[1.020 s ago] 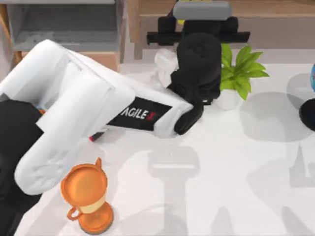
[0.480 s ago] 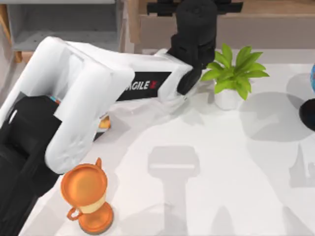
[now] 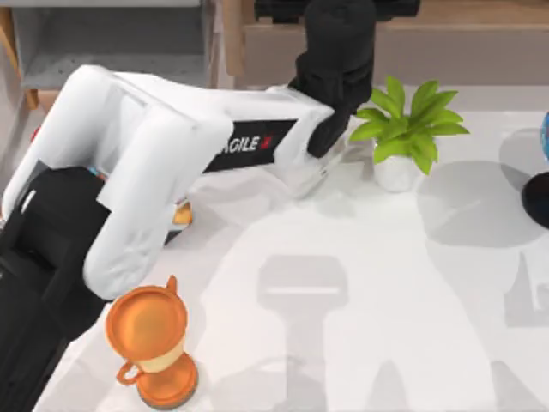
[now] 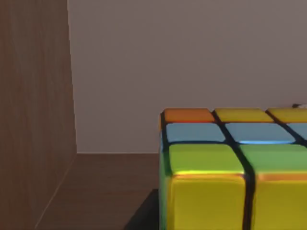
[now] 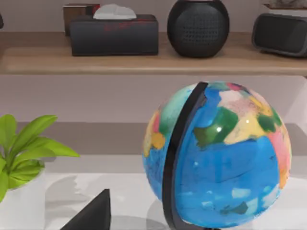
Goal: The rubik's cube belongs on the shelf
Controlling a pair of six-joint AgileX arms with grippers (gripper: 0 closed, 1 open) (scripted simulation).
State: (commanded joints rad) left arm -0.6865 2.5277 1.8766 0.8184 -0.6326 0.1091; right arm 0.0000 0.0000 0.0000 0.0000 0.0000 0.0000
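Wood surrounds the rubik's cube (image 4: 230,182) now. In the left wrist view it sits inside the shelf (image 3: 480,13), near a wooden side wall (image 4: 33,120) and in front of the plain back panel.

Over the last second the left arm has stretched from beside the potted plant (image 3: 403,129) to a spot behind and above it, carrying the left tool (image 3: 339,10) over the shelf's ledge. In the last half second it has barely moved. I judge the carrying is over and the release is at hand.

Whether the left tool is clamped on the cube or already apart, I cannot tell. Nor can I tell whether the cube's base touches the boards; a dark finger of the left tool shows at the cube's left side.

A cube has no long axis. Its tiled top faces up and level, a yellow face turns toward the wrist camera, and its edges run roughly square to the back panel.

The right arm idles well to the right of the plant, by the globe (image 5: 216,153); its tool's state I cannot tell.
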